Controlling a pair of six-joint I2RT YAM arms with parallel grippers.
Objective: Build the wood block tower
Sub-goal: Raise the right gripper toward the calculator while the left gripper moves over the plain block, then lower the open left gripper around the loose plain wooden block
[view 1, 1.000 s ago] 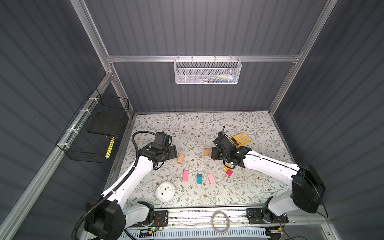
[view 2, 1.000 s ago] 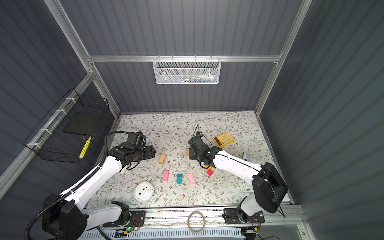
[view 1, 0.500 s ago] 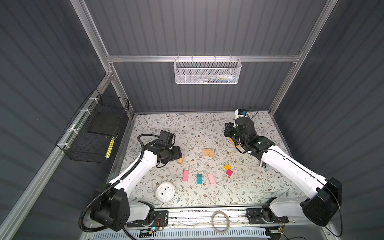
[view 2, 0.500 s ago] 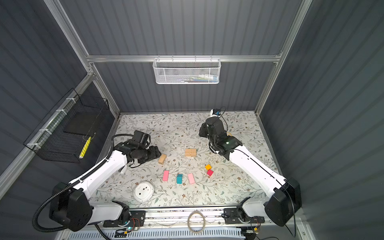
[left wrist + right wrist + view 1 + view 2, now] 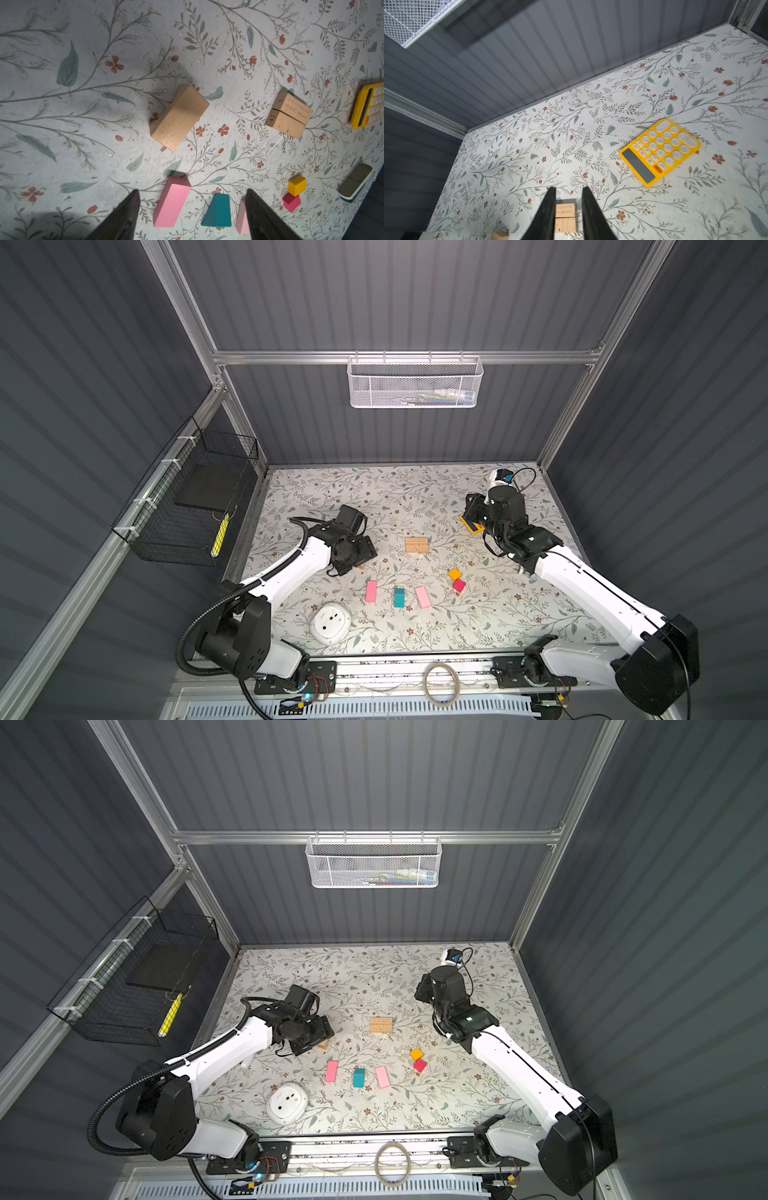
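Two tan bars point(image 5: 417, 544) lie side by side mid-table, also seen as the two tan bars point(image 5: 288, 115). A third tan bar point(image 5: 179, 116) lies alone, and my open left gripper point(image 5: 192, 190) hovers just above it, touching nothing. In a top view that left gripper point(image 5: 361, 558) hides most of this bar point(image 5: 323, 1045). Nearer the front lie two pink slabs point(image 5: 371, 591) point(image 5: 423, 597) with the teal peaked block point(image 5: 399, 597) between them. The orange cube point(image 5: 455, 574) touches the red cube point(image 5: 459, 585). My right gripper point(image 5: 569, 188) is raised at the back right, jaws slightly apart and empty.
The yellow calculator point(image 5: 660, 151) lies at the back right, below the right gripper point(image 5: 467, 510). A white round device point(image 5: 331, 623) sits near the front left. A dark-screened device point(image 5: 356, 180) lies at the table's right side. A black wire basket point(image 5: 195, 506) hangs on the left wall.
The right gripper rose from beside the two tan bars and drew back to the rear right, opening slightly. The left gripper moved right over the third tan bar and opened wider.
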